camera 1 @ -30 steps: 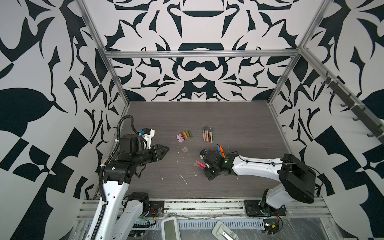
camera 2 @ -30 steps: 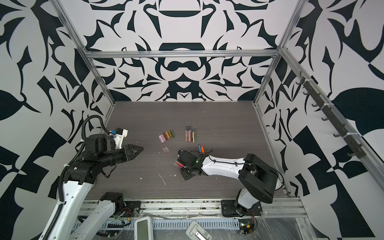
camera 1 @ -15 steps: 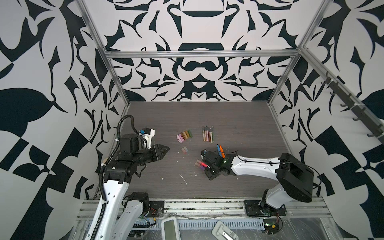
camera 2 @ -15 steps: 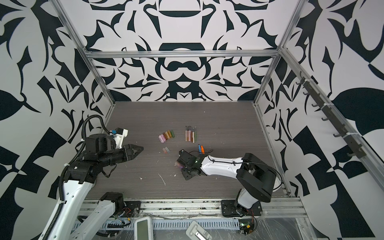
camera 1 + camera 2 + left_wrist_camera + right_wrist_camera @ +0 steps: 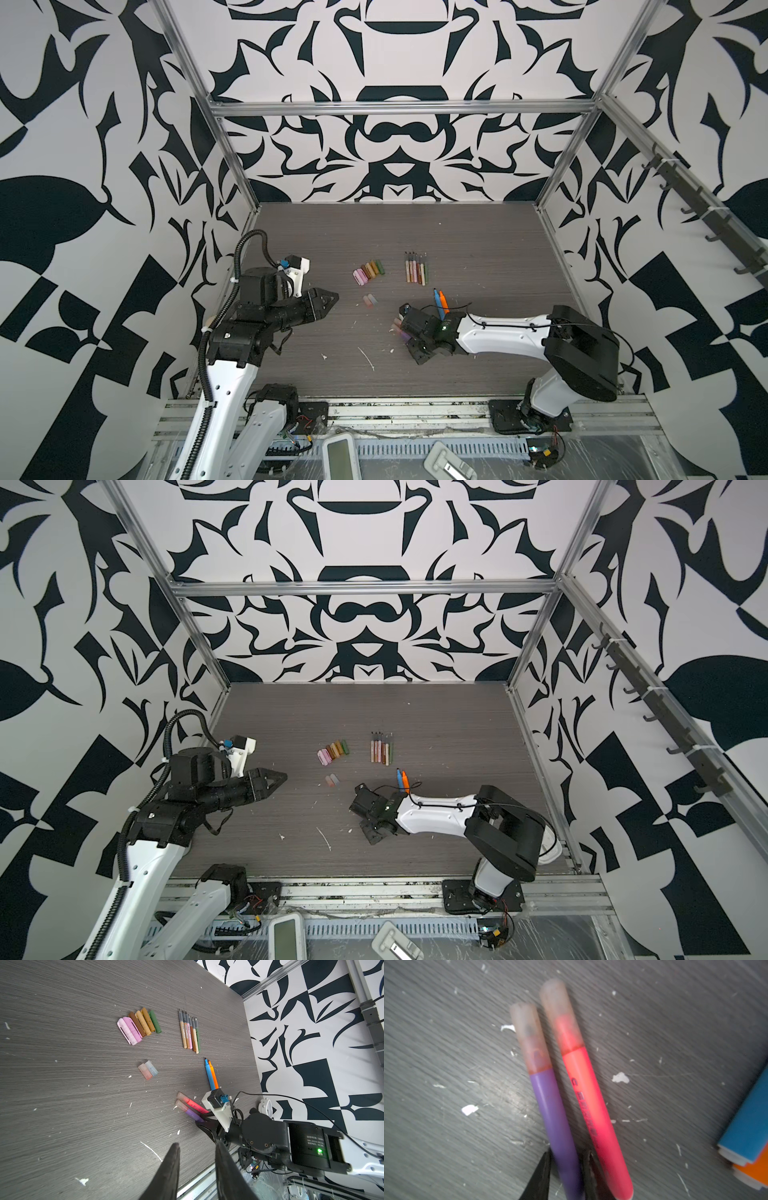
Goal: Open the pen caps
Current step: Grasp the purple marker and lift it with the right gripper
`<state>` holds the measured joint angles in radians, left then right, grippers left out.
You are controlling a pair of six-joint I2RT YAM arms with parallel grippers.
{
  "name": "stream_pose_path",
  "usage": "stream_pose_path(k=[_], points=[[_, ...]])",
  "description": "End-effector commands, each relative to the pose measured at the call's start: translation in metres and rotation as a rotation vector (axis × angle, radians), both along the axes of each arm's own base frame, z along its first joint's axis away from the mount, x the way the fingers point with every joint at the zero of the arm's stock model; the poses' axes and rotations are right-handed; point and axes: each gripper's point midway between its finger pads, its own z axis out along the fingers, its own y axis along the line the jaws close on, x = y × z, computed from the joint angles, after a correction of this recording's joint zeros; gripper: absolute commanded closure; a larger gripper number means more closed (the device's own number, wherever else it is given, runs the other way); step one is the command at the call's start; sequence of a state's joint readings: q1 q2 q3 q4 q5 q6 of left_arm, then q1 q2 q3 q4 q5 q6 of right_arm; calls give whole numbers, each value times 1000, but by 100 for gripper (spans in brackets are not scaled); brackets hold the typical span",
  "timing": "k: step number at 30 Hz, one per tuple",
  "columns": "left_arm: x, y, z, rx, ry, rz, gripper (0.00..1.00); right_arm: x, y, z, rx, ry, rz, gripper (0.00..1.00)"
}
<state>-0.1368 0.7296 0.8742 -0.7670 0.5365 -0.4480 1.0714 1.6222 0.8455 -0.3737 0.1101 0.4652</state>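
My right gripper (image 5: 569, 1153) is partly open around the purple pen (image 5: 548, 1109) low over the table, its cloudy cap (image 5: 529, 1036) still on. A pink pen (image 5: 589, 1105) with its own translucent cap (image 5: 562, 1016) lies right beside it. In both top views this gripper (image 5: 405, 328) is at centre-front. My left gripper (image 5: 334, 296) hovers to the left, its fingers (image 5: 175, 1155) slightly open with nothing between them. Loose pen caps lie in a coloured row (image 5: 368, 271), with two translucent caps (image 5: 370, 300) nearer. Several uncapped thin pens (image 5: 415, 268) lie beside the row.
An uncapped blue and an orange pen (image 5: 440, 301) lie just behind the right wrist. White flecks dot the grey table (image 5: 478, 249). Patterned walls close in three sides, and a metal rail (image 5: 415, 409) runs along the front edge.
The right arm's elbow has edged slightly left while the gripper stays at the two pens. The left arm has not moved.
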Motion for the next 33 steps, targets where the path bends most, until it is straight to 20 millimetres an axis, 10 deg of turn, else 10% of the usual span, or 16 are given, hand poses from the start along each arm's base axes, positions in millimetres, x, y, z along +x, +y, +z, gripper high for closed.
stream_pose_path(k=[1,16,26,33], points=[[-1,1,-6,1,18,1,68,-10,1,-12,-49,24,28,70],[-1,1,-7,2,24,2,68,-21,29,-9,-105,-7,126,90],[10,11,-15,24,72,91,64,-18,74,70,197,-40,86,95],[20,-17,-20,-195,148,69,65,-14,91,104,325,-55,56,97]])
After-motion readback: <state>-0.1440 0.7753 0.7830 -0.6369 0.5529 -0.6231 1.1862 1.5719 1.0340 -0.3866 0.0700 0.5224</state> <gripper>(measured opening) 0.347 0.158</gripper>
